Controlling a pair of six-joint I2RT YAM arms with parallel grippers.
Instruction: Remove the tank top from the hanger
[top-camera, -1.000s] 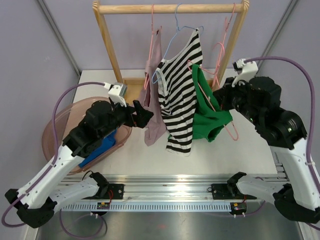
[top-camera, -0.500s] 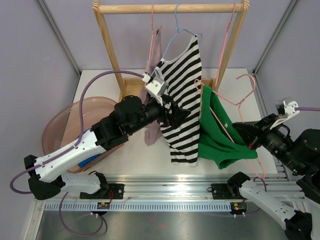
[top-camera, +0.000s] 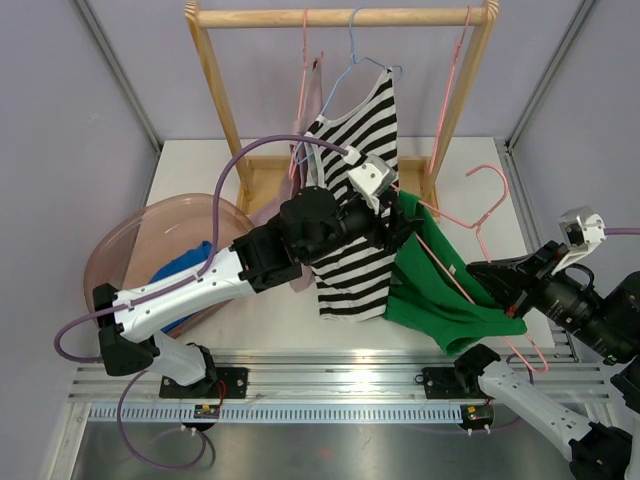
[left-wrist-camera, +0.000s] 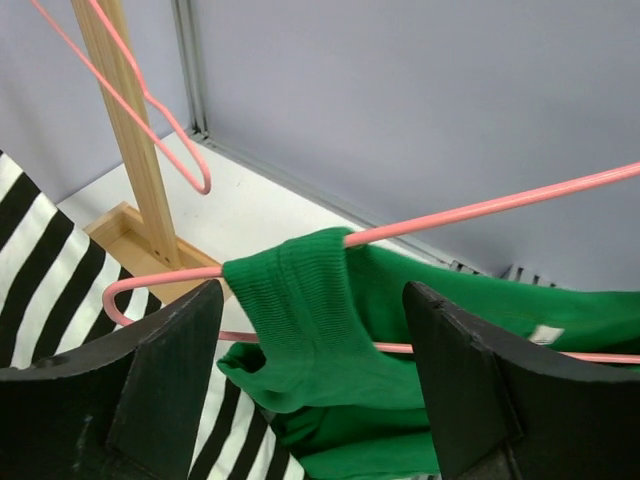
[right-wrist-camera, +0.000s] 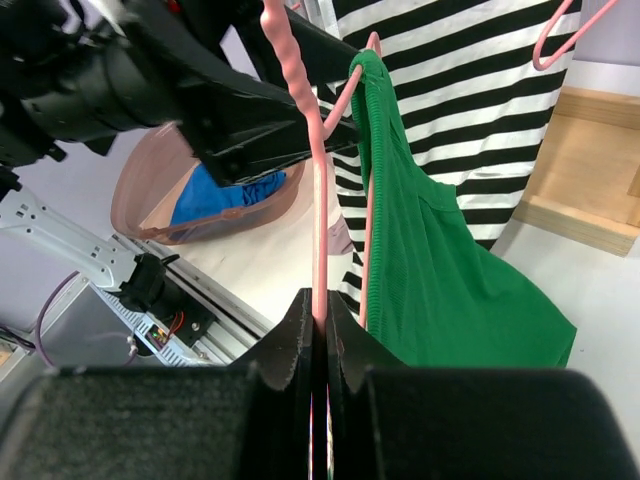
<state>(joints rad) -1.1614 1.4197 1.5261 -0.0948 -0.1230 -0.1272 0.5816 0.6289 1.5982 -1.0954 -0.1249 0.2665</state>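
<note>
The green tank top (top-camera: 440, 300) hangs on a pink hanger (top-camera: 480, 215), off the rack and low over the table's right side. My right gripper (top-camera: 482, 283) is shut on the hanger's wire (right-wrist-camera: 318, 200); the green cloth (right-wrist-camera: 430, 260) drapes just to the left of its fingers (right-wrist-camera: 290, 350). My left gripper (top-camera: 405, 222) reaches across the striped top to the hanger's upper end. In the left wrist view it (left-wrist-camera: 312, 330) stands open, with the green shoulder strap (left-wrist-camera: 310, 320) and the pink wire (left-wrist-camera: 480, 208) between the jaws, neither finger touching the cloth.
A wooden rack (top-camera: 215, 90) stands at the back, carrying a black-and-white striped top (top-camera: 360, 160) on a blue hanger, a mauve garment (top-camera: 310, 110) and a bare pink hanger (top-camera: 450, 90). A pink basin (top-camera: 130, 240) holding blue cloth (top-camera: 185, 265) sits at the left.
My right gripper has pulled the hanger with the green top off the rail, down and to the right. My left arm has swung right, past the striped top, to the green strap.
</note>
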